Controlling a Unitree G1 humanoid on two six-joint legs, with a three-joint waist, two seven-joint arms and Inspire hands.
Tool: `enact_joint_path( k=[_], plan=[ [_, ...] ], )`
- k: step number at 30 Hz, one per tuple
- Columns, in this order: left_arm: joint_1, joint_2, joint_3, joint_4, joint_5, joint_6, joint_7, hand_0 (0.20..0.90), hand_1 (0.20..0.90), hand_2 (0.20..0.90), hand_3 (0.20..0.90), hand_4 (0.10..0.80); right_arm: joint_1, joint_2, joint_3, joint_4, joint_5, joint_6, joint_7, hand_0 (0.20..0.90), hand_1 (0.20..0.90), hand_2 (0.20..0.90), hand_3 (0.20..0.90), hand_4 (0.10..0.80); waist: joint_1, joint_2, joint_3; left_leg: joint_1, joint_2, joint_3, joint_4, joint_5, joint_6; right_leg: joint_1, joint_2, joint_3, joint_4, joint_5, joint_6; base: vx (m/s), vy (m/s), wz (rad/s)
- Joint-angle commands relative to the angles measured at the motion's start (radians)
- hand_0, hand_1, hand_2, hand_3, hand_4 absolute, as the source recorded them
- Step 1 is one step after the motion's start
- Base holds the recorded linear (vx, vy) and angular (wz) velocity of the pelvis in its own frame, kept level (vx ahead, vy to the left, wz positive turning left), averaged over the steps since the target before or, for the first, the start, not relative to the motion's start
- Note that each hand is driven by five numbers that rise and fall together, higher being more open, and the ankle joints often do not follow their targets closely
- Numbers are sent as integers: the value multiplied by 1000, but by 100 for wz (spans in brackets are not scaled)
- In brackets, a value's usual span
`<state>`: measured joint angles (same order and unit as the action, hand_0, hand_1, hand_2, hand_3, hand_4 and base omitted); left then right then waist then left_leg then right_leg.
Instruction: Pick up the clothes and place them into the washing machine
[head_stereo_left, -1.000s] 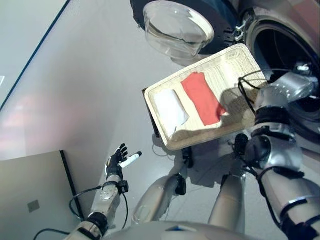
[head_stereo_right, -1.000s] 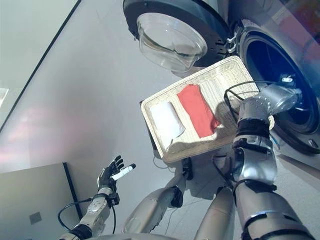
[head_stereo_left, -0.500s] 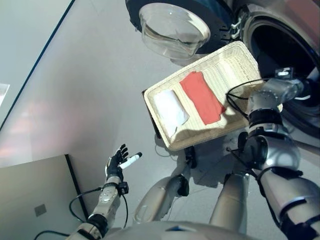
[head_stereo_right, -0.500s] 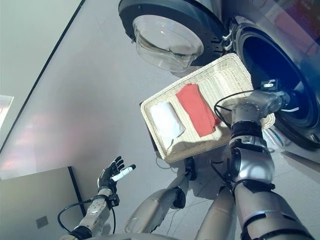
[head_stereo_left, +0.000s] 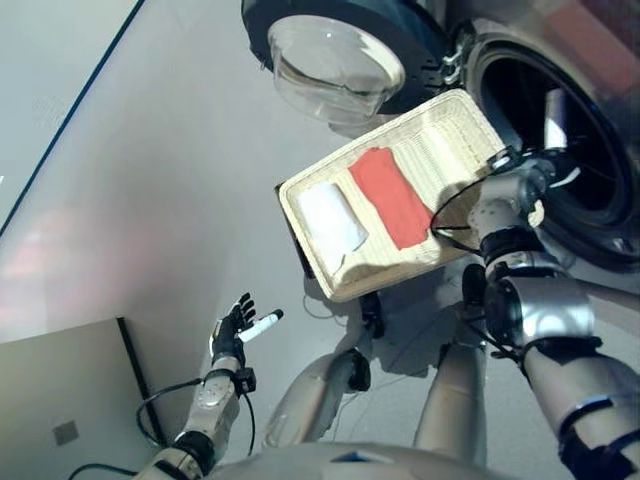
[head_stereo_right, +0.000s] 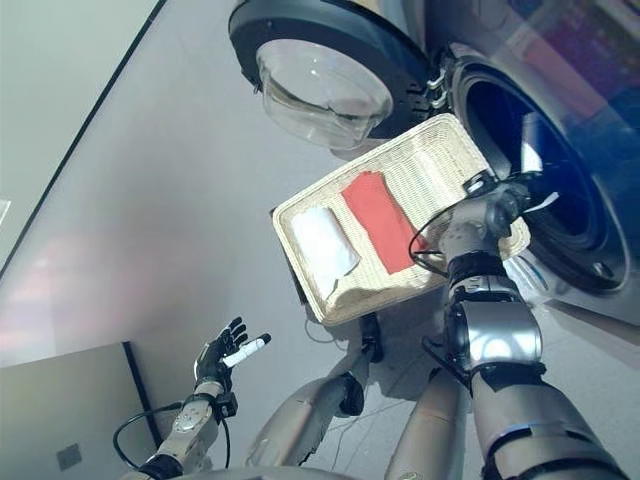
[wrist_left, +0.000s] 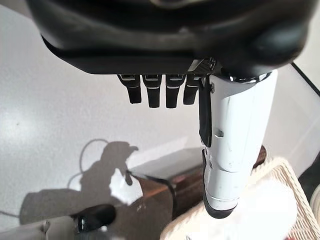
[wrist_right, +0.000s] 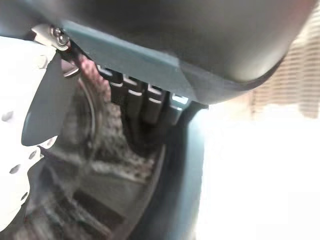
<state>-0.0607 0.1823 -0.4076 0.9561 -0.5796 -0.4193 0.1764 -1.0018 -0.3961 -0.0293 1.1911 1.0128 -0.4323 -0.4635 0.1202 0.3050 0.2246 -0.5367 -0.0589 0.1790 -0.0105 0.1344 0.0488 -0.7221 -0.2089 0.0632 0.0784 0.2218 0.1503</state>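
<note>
**Right hand at the washer mouth, clothes in the basket**

From my seat at the controls: two pieces of clothing in view, one red cloth (head_stereo_left: 390, 198) and one white cloth (head_stereo_left: 331, 218), side by side and flat in the wicker basket (head_stereo_left: 455, 110) near the middle of the frame. Red one sits near the middle of the basket, white one toward its left end. The basket rests on a small dark stand (head_stereo_left: 303, 262); only an edge of it peeks out at the basket's lower left.

My right hand (head_stereo_right: 497, 205) is up at the right end of the basket, over its rim and right at the mouth of the washing machine (head_stereo_left: 590, 150), upper right of the frame. The red cloth is just to the left of that hand, not touching it as far as I can see. The right wrist view shows the fingers (wrist_right: 145, 102) hanging straight with the drum behind them and nothing in them, so relaxed and empty.

Left hand (head_stereo_left: 232, 331) is way down at lower left, well apart from the basket, fingers spread, white thumb sticking out, holding nothing.

One machine door (head_stereo_left: 335, 62), swung wide at the top of the frame.
</note>
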Motion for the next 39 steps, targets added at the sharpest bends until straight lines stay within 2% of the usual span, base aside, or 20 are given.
enact_joint_path(
  k=[1, 3, 6, 9, 11, 12, 15, 18, 23, 33, 38, 39],
  plan=[
    [5, 67, 43, 55, 5, -22, 18, 900, 900, 900, 900, 800, -3, -8, 18, -70, 0, -59, 55, 900, 900, 900, 900, 800, 14, -40, -3, -107, 42, -54, 107, -57, -108, 50, 39, -49, 25, -91, -70, -3, -50, 2],
    [4, 77, 62, 66, 17, -14, 18, 900, 900, 900, 900, 800, -3, -43, 54, 24, -79, 6, 57, 900, 900, 900, 900, 800, 18, -58, -6, -106, 46, -63, 103, -52, -109, 59, 41, -61, 19, -88, -71, -14, -51, 12],
    [0, 96, 80, 60, 42, -16, 23, 900, 900, 900, 900, 800, -21, -57, 136, 62, -193, 59, 45, 900, 900, 900, 900, 800, 21, -78, 3, -106, 52, -73, 99, -43, -109, 64, 46, -74, 16, -85, -74, -30, -69, 15],
    [-4, 118, 112, 56, 67, -19, 41, 900, 900, 900, 900, 800, -39, -59, 247, 112, -423, 131, 5, 900, 900, 900, 900, 800, 25, -106, 16, -108, 61, -87, 107, -36, -110, 72, 51, -88, 20, -86, -77, -22, -64, 12],
    [-10, 121, 120, 55, 72, -22, 48, 900, 900, 900, 900, 800, -40, -54, 271, 112, -475, 138, -12, 900, 900, 900, 900, 800, 24, -112, 21, -111, 62, -91, 111, -35, -110, 73, 52, -92, 23, -87, -78, -19, -45, 7],
    [-12, 120, 145, 54, 68, -27, 61, 900, 900, 900, 900, 800, -35, -48, 326, 120, -599, 166, -36, 900, 900, 900, 900, 800, 28, -127, 29, -114, 65, -99, 114, -31, -111, 74, 55, -101, 25, -87, -80, -14, -55, 9],
    [-10, 119, 158, 44, 61, -33, 67, 900, 900, 900, 900, 800, -29, -48, 334, 121, -622, 172, -45, 900, 900, 900, 900, 800, 30, -130, 33, -116, 66, -105, 116, -30, -111, 78, 56, -107, 25, -88, -81, -6, -32, 11],
    [11, 110, 224, -77, -8, -71, 69, 900, 900, 900, 900, 800, -17, -35, 383, 121, -720, 196, -66, 900, 900, 900, 900, 800, 44, -152, 46, -120, 71, -126, 118, -24, -112, 83, 58, -132, 34, -96, -81, 6, -43, 15],
    [7, 120, 254, -154, 2, -85, 86, 900, 900, 900, 900, 800, -21, -1, 446, 128, -813, 224, -74, 900, 900, 900, 900, 800, 58, -183, 68, -132, 75, -150, 132, -23, -111, 88, 58, -159, 50, -111, -82, 9, -34, 21],
    [-37, 162, 232, -255, 94, -88, 125, 900, 900, 900, 900, 800, -69, 36, 478, 218, -861, 252, -108, 900, 900, 900, 900, 800, 104, -226, 121, -197, 77, -209, 159, -19, -115, 69, 49, -223, 80, -136, -87, 10, -29, 20],
    [-77, 136, 235, -324, 68, -96, 148, 900, 900, 900, 900, 800, -100, 23, 476, 297, -889, 300, -132, 900, 900, 900, 900, 800, 136, -227, 153, -238, 68, -233, 164, -15, -117, 45, 38, -253, 95, -146, -88, 27, -24, 22],
    [-88, 116, 235, -378, 47, -104, 156, 900, 900, 900, 900, 800, -114, 17, 481, 329, -918, 332, -142, 900, 900, 900, 900, 800, 148, -225, 159, -242, 65, -245, 163, -44, -123, 40, 38, -253, 108, -179, -82, 122, -33, 29]
  ],
)
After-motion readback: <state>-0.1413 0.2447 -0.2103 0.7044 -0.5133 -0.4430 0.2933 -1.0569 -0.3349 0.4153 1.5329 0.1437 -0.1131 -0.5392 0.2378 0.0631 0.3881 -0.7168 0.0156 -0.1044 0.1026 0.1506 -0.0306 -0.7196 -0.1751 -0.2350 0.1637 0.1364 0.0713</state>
